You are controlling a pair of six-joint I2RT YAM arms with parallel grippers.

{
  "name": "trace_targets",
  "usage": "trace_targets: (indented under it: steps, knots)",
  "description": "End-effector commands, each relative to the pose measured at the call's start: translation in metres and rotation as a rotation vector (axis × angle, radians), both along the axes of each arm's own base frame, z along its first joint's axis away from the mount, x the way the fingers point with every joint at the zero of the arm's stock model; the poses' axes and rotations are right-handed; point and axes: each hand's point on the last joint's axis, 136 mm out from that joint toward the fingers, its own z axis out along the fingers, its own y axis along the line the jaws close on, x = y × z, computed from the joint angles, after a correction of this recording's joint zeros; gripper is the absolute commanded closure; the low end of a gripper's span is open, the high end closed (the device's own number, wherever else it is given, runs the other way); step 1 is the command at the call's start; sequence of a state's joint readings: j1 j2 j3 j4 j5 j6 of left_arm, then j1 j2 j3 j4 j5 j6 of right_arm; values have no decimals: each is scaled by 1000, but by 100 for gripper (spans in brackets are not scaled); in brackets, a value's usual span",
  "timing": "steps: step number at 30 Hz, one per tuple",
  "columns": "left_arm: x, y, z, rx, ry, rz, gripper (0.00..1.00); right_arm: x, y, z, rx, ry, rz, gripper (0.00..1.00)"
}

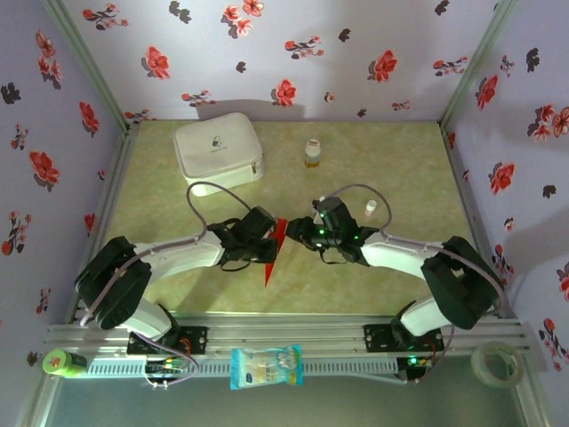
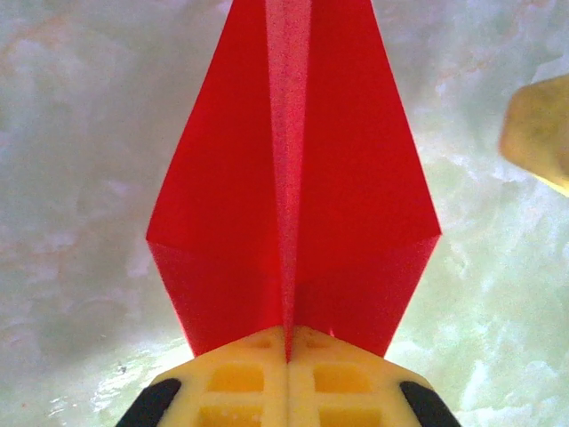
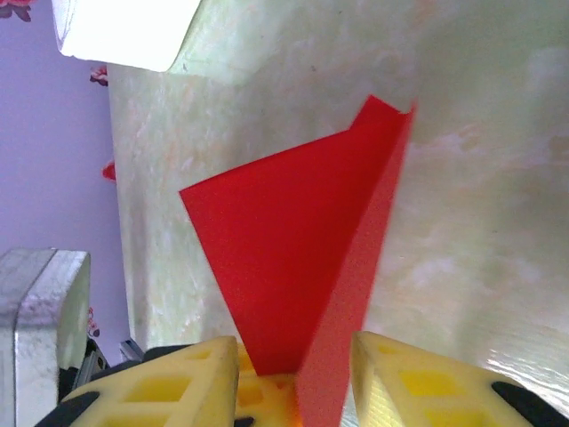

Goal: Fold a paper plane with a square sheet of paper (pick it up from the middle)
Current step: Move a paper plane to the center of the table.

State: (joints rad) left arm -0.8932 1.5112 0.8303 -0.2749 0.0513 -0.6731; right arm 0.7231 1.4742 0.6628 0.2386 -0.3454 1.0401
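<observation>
Top view: left pincer (image 1: 269,238) and right pincer (image 1: 294,229) meet over the middle of the counter (image 1: 391,160), with the paper plane (image 1: 272,263) between them, a narrow red dart with its point toward the near edge. White zip case (image 1: 218,149) far left, small bottle (image 1: 312,153) beside it but apart, a smaller white bottle (image 1: 371,208) near the right arm. Blue-and-white snack packet (image 1: 266,366) on the front rail, tape roll (image 1: 495,363) at the rail's right end. Left wrist: left pincer (image 2: 286,345) pressed together on the paper plane (image 2: 347,205), clamping its centre crease; both wings spread flat above the pale counter (image 2: 80,178). Right wrist: right pincer (image 3: 293,345) stands narrowly parted, the paper plane (image 3: 276,258) rising out of the gap; the fold's right flap runs close by the right finger, but contact cannot be made out. Corner of the white zip case (image 3: 116,31) at upper left.
</observation>
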Motion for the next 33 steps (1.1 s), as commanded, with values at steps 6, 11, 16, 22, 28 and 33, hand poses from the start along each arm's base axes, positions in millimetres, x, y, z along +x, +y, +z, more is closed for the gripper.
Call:
trace_targets:
  steps: [6,11,16,22,28,33]
  knots:
    - [-1,1,-2,43,-12,-15,97,-1,16,-19,-49,77,14,63]
    - [-1,1,-3,46,-9,-15,96,-5,13,-34,-96,107,23,66]
    - [-1,2,-8,57,2,-13,96,-11,1,-47,-163,124,23,73]
    - [-4,1,-17,74,26,-25,93,-15,-8,-55,-194,129,10,79]
    - [-7,0,-23,77,44,-34,89,-14,-6,-57,-191,132,17,83]
    - [-8,-2,-25,78,55,-38,87,-14,-6,-61,-198,141,17,86]
